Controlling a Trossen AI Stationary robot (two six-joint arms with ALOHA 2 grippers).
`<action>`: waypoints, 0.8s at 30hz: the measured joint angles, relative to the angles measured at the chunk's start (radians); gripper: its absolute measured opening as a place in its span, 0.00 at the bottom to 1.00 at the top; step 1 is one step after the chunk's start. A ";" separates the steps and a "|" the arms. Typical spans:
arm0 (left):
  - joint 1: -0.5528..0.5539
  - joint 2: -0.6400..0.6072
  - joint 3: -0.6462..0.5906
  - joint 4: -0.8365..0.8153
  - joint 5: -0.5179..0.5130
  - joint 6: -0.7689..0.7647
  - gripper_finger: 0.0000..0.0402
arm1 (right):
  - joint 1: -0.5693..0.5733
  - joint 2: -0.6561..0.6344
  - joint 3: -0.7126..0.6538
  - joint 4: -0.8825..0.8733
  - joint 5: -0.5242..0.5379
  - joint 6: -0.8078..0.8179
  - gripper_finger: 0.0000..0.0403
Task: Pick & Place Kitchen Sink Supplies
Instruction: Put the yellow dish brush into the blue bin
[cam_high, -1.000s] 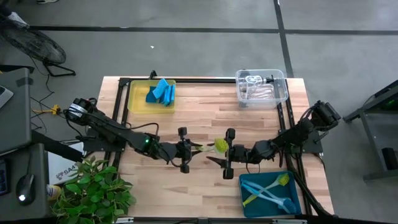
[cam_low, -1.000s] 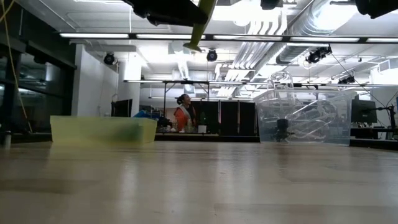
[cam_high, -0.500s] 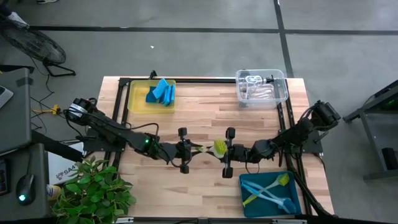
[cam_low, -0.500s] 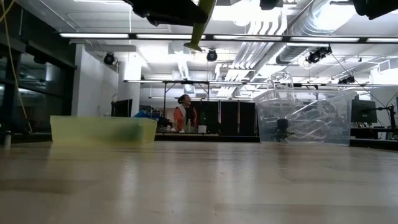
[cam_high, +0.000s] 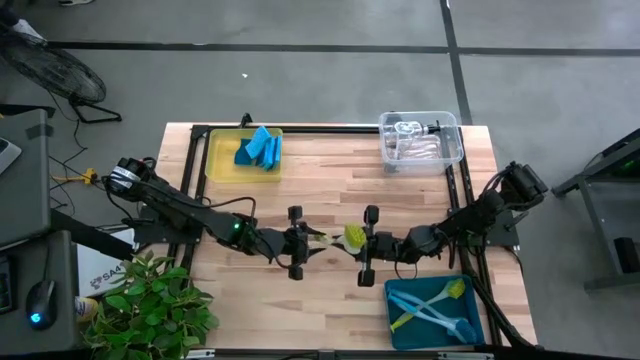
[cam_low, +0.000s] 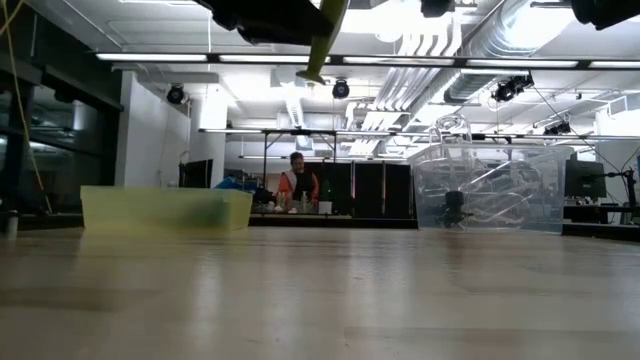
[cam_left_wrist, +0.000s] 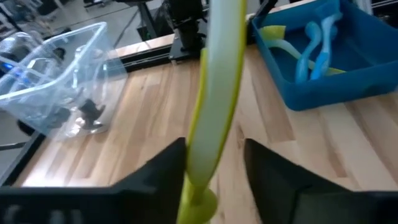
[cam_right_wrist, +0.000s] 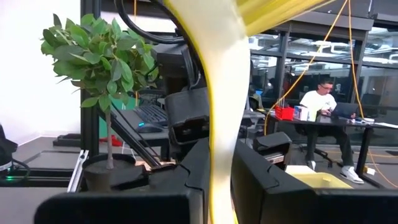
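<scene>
I'm looking down on a pale wooden slat table (cam_high: 330, 180) on a grey concrete floor; beyond it, a lit workshop where a person (cam_low: 298, 186) stands at a bench. Both arms reach toward the table's middle. The yellow-green long-handled dish brush (cam_high: 345, 236) hangs there above the wood. The right gripper (cam_high: 364, 245) is clamped on its head end; the left gripper (cam_high: 301, 241) has its fingers (cam_left_wrist: 163, 171) parted around the handle end. I can read no writing.
</scene>
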 joint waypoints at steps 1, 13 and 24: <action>0.000 0.000 0.000 0.000 0.013 -0.001 0.42 | 0.000 0.000 0.000 -0.003 0.009 0.000 0.09; -0.002 -0.009 0.000 -0.088 -0.084 -0.055 0.71 | 0.037 -0.168 -0.001 -0.383 0.238 0.066 0.09; -0.001 -0.009 0.000 -0.154 -0.093 -0.116 0.71 | 0.166 -0.491 -0.001 -0.977 0.196 0.548 0.09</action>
